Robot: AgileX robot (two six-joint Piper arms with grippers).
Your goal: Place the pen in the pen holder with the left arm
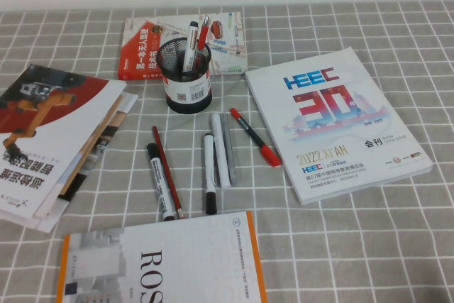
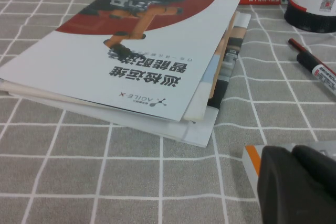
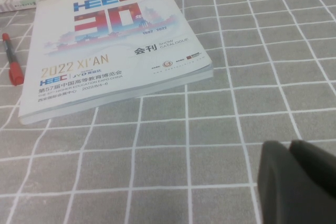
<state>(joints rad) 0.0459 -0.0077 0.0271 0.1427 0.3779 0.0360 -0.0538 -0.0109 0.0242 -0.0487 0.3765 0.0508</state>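
Grey cloth with a white grid covers the desk (image 1: 355, 246), seen from above on the robot's own side; only a bit of the right arm shows in that high view, at the bottom right corner. Largest is a white HEEC catalogue (image 1: 333, 122) at 3 o'clock, then a fanned stack of brochures (image 1: 50, 140) at 9 o'clock, an orange-edged book (image 1: 163, 260) at 6 o'clock, and a red-and-white book (image 1: 142, 47) at 12 o'clock. Just in front of that far book stands the pen holder (image 1: 186, 76), upright, with two pens already in it. The pen (image 1: 161, 184), taken to be the white marker with a black cap, lies flat on the cloth near the centre, at about 7 o'clock from the holder and well apart from it. Its long axis runs from 11 o'clock, cap end, to 5 o'clock, and a thin dark red pen (image 1: 167, 172) lies right alongside it, possibly touching. Three more markers (image 1: 220, 150) and a red pen (image 1: 254, 136) lie toward 3 o'clock. The left claw (image 2: 291, 153) appears pressed together and holds nothing; it hangs low over the orange-edged book's corner, so the pen probably lies ahead of it at about 1 o'clock, nearer this arm than the other. The right claw (image 3: 289, 148) also appears pressed together and empty, low over bare cloth near the catalogue.
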